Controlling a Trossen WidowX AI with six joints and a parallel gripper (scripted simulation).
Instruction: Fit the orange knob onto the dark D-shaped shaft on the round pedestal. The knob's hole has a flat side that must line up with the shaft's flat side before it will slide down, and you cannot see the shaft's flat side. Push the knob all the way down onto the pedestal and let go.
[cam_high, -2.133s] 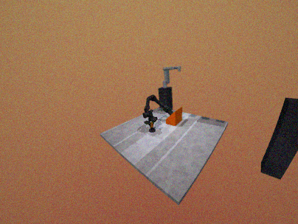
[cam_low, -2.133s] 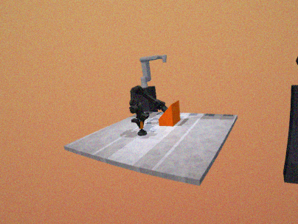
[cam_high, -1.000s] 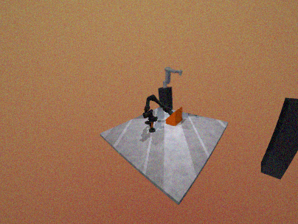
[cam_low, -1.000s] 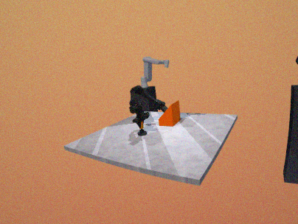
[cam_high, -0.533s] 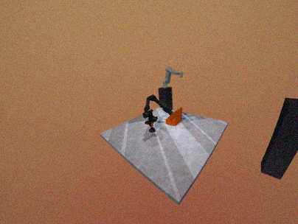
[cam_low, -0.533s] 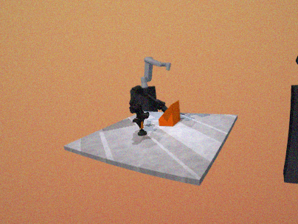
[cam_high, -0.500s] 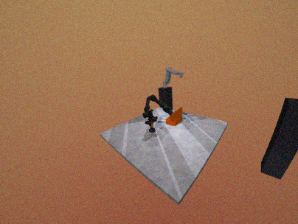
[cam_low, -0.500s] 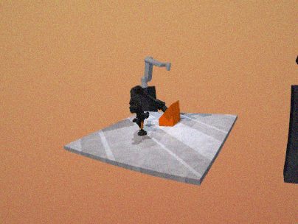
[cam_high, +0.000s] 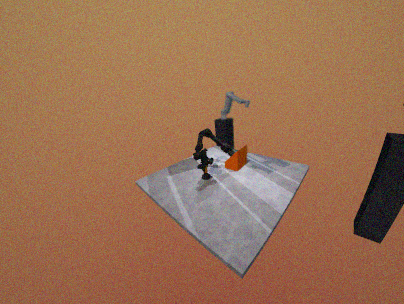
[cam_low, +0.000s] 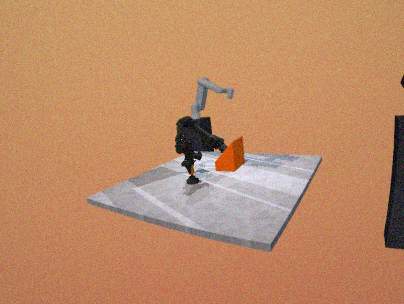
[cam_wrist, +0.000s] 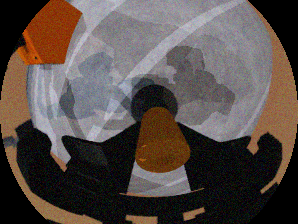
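Note:
My gripper (cam_high: 205, 169) (cam_low: 191, 166) (cam_wrist: 157, 124) is shut on the orange knob (cam_wrist: 160, 137) (cam_high: 205, 172) (cam_low: 192, 171) and points straight down. In the wrist view the knob's lower end sits right over the dark round pedestal (cam_wrist: 152, 99) (cam_high: 206, 177) (cam_low: 193, 180), which shows just past the knob's tip. The shaft is hidden behind the knob. In the top and exterior views the knob stands just above the pedestal; I cannot tell whether it touches the shaft.
An orange wedge (cam_high: 236, 159) (cam_low: 230, 156) (cam_wrist: 49, 30) stands on the grey table (cam_high: 240, 210) (cam_low: 235, 210) beside the arm. A second grey arm (cam_high: 232, 102) (cam_low: 207, 92) on a dark box stands behind. A dark slab (cam_high: 382, 187) (cam_low: 396, 182) stands off the table at the right.

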